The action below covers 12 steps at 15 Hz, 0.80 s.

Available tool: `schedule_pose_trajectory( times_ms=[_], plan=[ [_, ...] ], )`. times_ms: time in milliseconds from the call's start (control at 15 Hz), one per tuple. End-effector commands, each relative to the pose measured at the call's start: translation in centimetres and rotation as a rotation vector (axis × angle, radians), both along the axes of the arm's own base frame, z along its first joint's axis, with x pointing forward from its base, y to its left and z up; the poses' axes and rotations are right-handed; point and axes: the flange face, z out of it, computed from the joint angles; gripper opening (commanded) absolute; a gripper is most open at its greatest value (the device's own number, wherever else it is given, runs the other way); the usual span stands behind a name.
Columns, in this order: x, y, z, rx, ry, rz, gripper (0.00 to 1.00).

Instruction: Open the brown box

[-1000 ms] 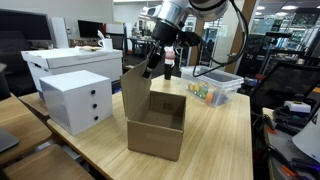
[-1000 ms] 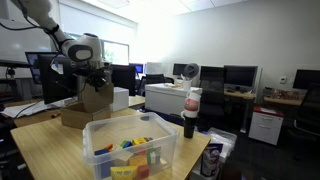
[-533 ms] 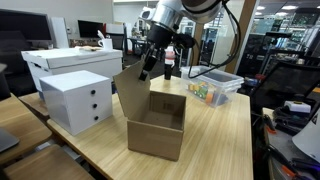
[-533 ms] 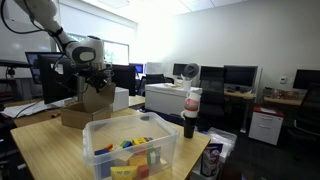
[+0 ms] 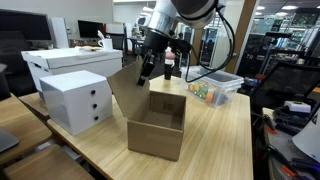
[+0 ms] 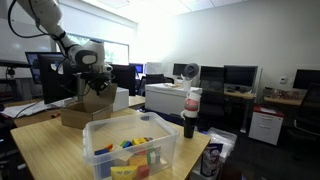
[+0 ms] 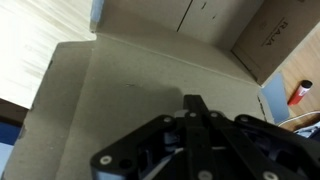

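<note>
Your fingers (image 7: 190, 112) are pressed together, tips against the raised flap of the brown box (image 5: 156, 128); I cannot tell whether they pinch it. The box stands on the bench (image 5: 218, 135) beside the white three-drawer box (image 5: 78, 100)

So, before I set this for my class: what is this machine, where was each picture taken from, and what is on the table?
It is a single robot arm with a two-fingered gripper. Two pictures come from cameras standing in the room; the third from a camera on the wrist, looking past the fingers. On the wooden table stand a brown cardboard box, a white three-drawer box and a clear plastic bin of colourful pieces. The fingers look closed against the box's raised flap; whether they pinch it I cannot tell.
</note>
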Motion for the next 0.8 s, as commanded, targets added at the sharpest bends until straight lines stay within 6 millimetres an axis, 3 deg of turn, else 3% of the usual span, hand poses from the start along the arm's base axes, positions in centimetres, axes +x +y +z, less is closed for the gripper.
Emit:
schedule_pose_trajectory(
  times_ms=[0, 733],
  plan=[
    [0.5, 0.3, -0.2, -0.015, 0.008, 0.025, 0.0],
    [1.1, 0.8, -2.9, -0.067, 0.024, 0.03, 0.0]
  ],
)
